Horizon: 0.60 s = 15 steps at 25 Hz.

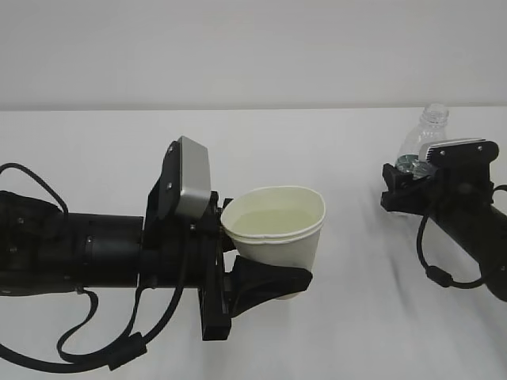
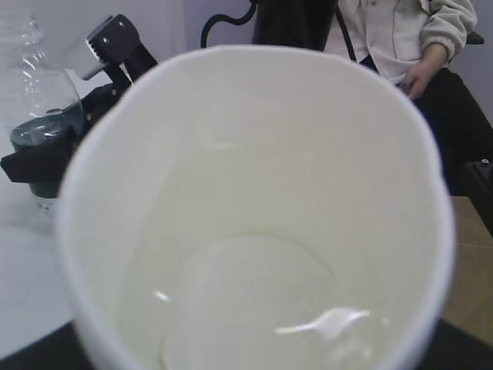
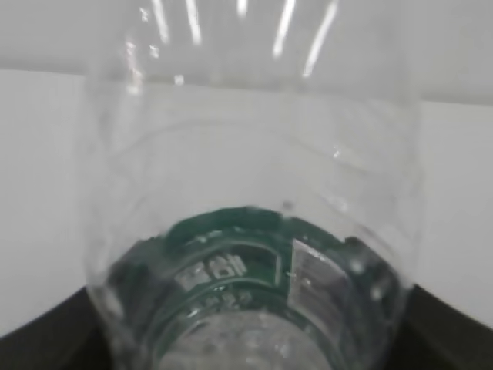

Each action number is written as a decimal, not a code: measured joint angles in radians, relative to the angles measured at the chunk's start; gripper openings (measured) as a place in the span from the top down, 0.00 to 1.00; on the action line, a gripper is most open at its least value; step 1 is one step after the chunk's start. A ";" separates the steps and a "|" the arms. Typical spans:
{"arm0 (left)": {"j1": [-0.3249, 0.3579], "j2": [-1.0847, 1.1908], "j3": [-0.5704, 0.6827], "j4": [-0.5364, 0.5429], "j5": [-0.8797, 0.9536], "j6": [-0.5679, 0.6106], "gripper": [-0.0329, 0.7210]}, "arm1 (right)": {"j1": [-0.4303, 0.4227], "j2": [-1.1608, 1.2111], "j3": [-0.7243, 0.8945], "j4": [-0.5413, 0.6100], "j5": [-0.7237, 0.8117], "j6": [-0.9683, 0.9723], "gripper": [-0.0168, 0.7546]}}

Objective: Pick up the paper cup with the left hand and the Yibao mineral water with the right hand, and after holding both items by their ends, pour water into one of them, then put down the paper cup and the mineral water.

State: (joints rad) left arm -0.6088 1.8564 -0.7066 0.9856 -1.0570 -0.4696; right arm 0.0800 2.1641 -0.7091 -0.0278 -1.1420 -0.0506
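Left black pincer [image 1: 265, 281] pinches the small white tapered paper cup [image 1: 277, 233] low on its wall, lifted, liquid inside. Risk: squeezed soft wall buckles or cup tips, spilling on set-down. Right black pincer [image 1: 408, 184] grips the clear ribbed bottle with dark green label [image 1: 421, 138], upright, well apart. White tabletop [image 1: 348, 332] between them bare; seated person [image 2: 400, 38] behind.

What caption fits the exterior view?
Left hand holds the water-filled paper cup; right hand grips the Yibao mineral water.
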 joint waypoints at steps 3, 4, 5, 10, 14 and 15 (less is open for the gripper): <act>0.000 0.000 0.000 -0.005 0.010 0.000 0.40 | 0.000 -0.021 0.008 0.000 0.002 0.000 0.28; 0.000 0.000 0.000 -0.009 0.017 0.000 0.40 | 0.000 -0.025 0.013 0.000 0.002 0.000 0.27; 0.000 0.000 0.000 -0.014 0.024 0.000 0.40 | 0.000 -0.031 0.018 0.000 0.002 0.000 0.26; 0.000 0.000 0.000 -0.045 0.030 0.000 0.40 | 0.000 -0.052 0.048 0.000 0.000 0.000 0.26; 0.000 0.000 0.000 -0.060 0.045 0.001 0.40 | 0.000 -0.075 0.066 0.000 0.000 0.000 0.25; 0.000 0.000 0.000 -0.062 0.047 0.002 0.40 | 0.000 -0.080 0.071 0.000 0.000 0.000 0.25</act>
State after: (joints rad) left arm -0.6088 1.8564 -0.7066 0.9239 -1.0102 -0.4674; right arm 0.0800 2.0837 -0.6380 -0.0278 -1.1420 -0.0506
